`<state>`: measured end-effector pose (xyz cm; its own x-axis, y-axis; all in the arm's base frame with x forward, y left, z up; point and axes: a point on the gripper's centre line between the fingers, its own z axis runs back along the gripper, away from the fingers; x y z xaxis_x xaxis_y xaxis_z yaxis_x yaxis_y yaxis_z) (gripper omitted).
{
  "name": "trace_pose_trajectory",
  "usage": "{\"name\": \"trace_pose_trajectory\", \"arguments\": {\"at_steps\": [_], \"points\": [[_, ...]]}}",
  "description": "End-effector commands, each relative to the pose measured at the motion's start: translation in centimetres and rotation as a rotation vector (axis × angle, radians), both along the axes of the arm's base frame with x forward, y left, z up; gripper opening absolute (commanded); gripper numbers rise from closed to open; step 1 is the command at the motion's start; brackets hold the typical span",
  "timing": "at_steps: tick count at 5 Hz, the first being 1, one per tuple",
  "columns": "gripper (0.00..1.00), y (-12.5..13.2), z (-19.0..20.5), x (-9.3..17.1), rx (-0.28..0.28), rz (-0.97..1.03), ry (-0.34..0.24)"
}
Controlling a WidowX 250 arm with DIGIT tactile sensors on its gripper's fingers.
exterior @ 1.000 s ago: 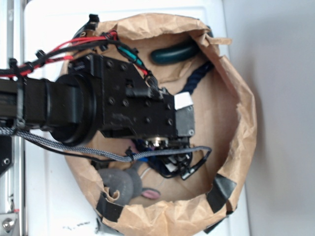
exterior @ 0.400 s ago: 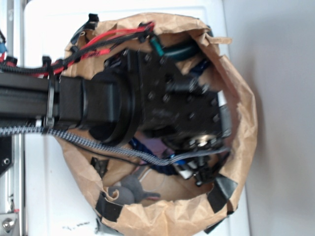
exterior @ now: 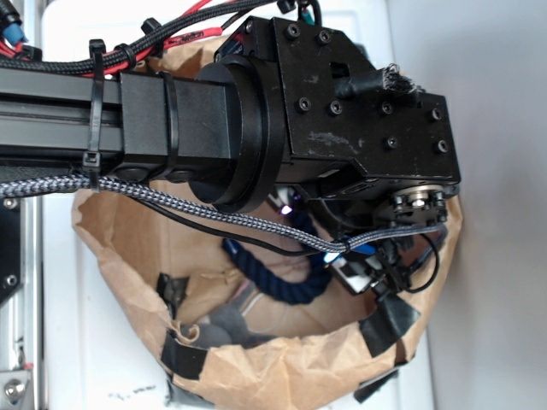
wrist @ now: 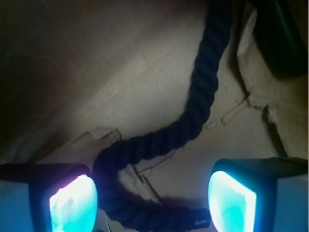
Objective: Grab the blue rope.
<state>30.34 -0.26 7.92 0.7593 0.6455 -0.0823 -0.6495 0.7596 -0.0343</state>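
In the wrist view, two glowing fingertips point(wrist: 72, 203) sit at the near edge, one at the left and one at the right, well apart, so the gripper point(wrist: 152, 200) stands wide open and holds nothing. Between them, at the near edge of that view, lies one blue rope point(wrist: 193, 111). Its near end curls into a loop just beside the left fingertip, and the rest runs away from the loop toward the far right over creased brown paper. Whether the left fingertip touches the loop cannot be told. At the far right corner one smooth dark green object point(wrist: 282, 34) lies beside the rope (only part of it shows).

In the exterior view, one black robot arm point(exterior: 256, 111) reaches in from the left over one brown paper bag point(exterior: 282, 367) patched with black tape. A curve of the rope shows inside the bag, under the arm. One grey braided cable point(exterior: 197, 209) crosses below the arm. Something grey point(exterior: 224, 325) lies low in the bag, too hidden to name.
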Motion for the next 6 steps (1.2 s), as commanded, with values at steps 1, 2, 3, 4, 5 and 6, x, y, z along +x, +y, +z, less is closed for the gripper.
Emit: {"name": "trace_pose_trajectory", "arguments": {"at_steps": [1,2,3,4,5,6], "points": [[1.00,0.5,-1.2,1.1,0.048,0.048,-0.154],[1.00,-0.4,-3.2,1.1,0.108,0.039,-0.179],[1.00,-1.2,-4.3,0.9,0.151,0.030,-0.174],[1.00,-1.6,-5.1,0.9,0.190,0.034,-0.179],[1.00,-1.6,-5.6,0.8,0.208,0.037,-0.193],[0.07,-1.6,-5.3,0.3,0.215,0.051,-0.197]]}}
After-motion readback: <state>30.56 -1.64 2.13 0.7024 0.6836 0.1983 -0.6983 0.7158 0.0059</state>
